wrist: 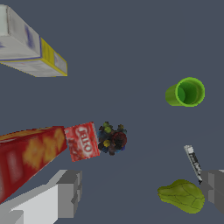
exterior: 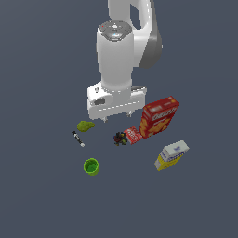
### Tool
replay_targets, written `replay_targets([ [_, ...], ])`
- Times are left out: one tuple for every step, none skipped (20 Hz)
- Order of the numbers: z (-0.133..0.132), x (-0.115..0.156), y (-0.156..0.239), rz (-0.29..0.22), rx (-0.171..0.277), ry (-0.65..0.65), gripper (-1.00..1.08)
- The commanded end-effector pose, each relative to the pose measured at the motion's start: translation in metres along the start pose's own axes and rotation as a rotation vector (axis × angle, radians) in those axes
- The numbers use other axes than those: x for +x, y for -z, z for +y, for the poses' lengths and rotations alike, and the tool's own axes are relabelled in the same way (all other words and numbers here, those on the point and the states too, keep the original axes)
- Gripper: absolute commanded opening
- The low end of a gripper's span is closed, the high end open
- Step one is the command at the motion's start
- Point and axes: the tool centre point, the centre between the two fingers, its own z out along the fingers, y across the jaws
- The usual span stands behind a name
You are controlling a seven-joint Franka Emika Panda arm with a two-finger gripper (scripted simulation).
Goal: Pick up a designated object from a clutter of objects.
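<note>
Black and speckled, the dark lumpy thing (exterior: 120, 138) lies on the tabletop against the small red packet (exterior: 133, 135), looking light, knobbly and stiff, best pinched across its free sides by the hand (exterior: 117, 119) hovering above, wide open, empty.

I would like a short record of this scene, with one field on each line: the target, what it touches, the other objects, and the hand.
target: dark lumpy thing, on the floor, not held
neighbour: small red packet right beside it; contact unclear
boxes: red cracker box, yellow-and-white box
others: green cup, marker, yellow-green lump
hand: hand open, above the objects, holding nothing
</note>
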Motion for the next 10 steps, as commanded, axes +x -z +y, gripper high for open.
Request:
replay_targets([
  [0.000, 0.000, -0.015, -0.001, -0.003, 0.070, 1.00],
  [-0.001, 0.000, -0.021, -0.001, -0.004, 0.098, 1.00],
  [-0.001, 0.000, -0.027, -0.002, -0.005, 0.126, 1.00],
  [-0.001, 0.000, -0.033, -0.002, -0.006, 0.154, 1.00],
  [-0.002, 0.000, -0.039, -0.003, -0.006, 0.182, 1.00],
  [-0.002, 0.000, -0.045, -0.003, -0.007, 0.210, 1.00],
  [-0.003, -0.001, -0.051, -0.004, -0.008, 0.237, 1.00],
  [-0.003, -0.001, -0.057, -0.004, -0.008, 0.265, 1.00],
  [-0.004, -0.001, -0.063, -0.004, -0.008, 0.293, 1.00],
  [-0.004, -0.002, -0.069, -0.005, -0.009, 0.321, 1.00],
])
